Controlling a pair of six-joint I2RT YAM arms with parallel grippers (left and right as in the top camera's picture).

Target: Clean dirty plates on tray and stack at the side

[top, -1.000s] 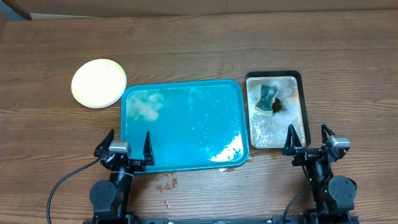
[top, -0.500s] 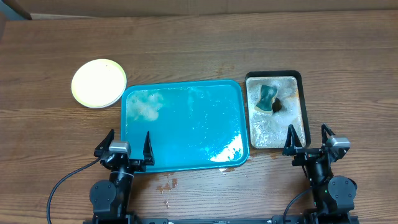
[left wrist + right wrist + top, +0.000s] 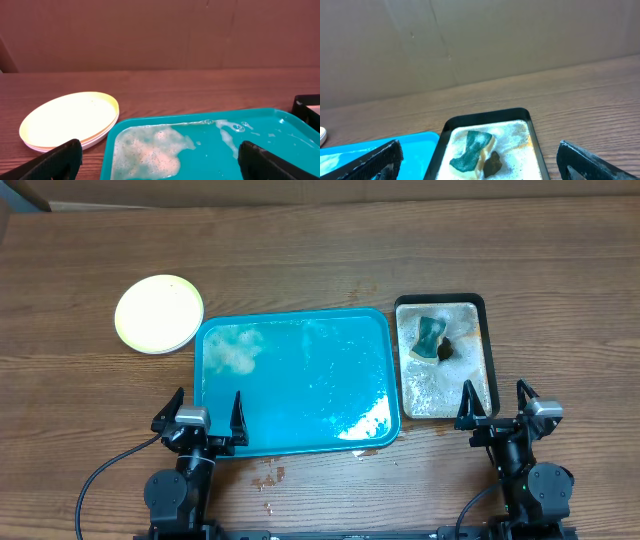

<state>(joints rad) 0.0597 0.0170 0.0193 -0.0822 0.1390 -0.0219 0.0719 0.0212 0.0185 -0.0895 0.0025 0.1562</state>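
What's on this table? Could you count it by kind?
Trays: 2, teal tray and black tray.
Stack of plates: 1, number inside unclear.
Sponge: 1.
Dark lump beside sponge: 1.
Robot hands: 2, left hand and right hand, both open.
Total: 7.

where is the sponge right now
In the overhead view the sponge lies in the far half of the black tray, right of the teal tray, beside a small dark lump.

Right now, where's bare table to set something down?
Free: far strip of table behind plates, teal tray and black tray; also right of the black tray. Crowded: the slit between the trays, and plates crowding the teal tray's corner.
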